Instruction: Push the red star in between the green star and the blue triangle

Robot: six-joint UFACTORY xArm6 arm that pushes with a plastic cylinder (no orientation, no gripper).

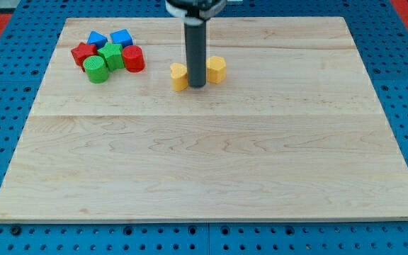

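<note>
Bare wooden board (211, 170) lay nearest, my tip (197, 86) stood between two yellow blocks (180, 76) (216, 69), gripping nothing, red star (83, 53) sat half-hidden in the top-left cluster, touching green star (110, 55), blue triangle (97, 39) behind.

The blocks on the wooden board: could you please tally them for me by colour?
Red: 2, the red star and a red cylinder
Green: 2, the green star and a green cylinder
Blue: 2, the blue triangle and another blue block
Yellow: 2, and, either side of my tip
Total: 8
</note>
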